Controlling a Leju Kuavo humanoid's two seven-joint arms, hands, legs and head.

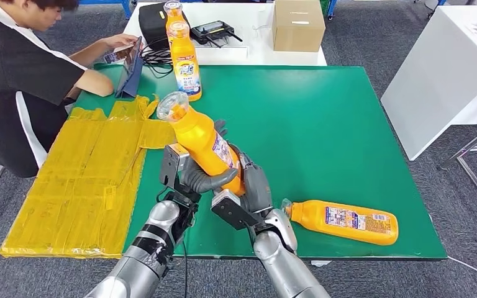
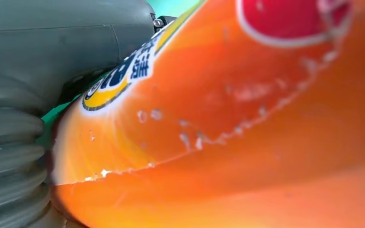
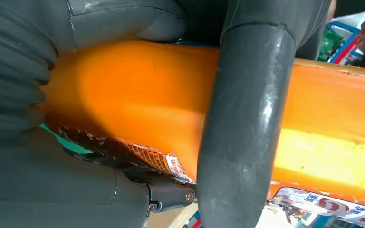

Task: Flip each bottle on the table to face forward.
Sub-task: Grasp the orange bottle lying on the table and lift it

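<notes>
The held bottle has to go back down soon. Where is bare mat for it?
Free: the green mat right of the standing bottle, and behind the lying bottle. Crowded: the left edge by the yellow sheet and the person's arm.

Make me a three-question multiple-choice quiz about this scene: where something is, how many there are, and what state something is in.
1. Where does the upright orange plastic bottle stand?
A. far edge of the green table mat
B. floor
C. white table

2. How many orange bottles are on or over the mat?
A. one
B. three
C. five

3. The orange bottle with the clear cap is:
A. lying flat
B. held tilted by the left hand and right hand
C. boxed

Answers: 1 A, it stands near the mat's far edge. 2 B, including the lying orange bottle. 3 B, both hands grip it.
</notes>
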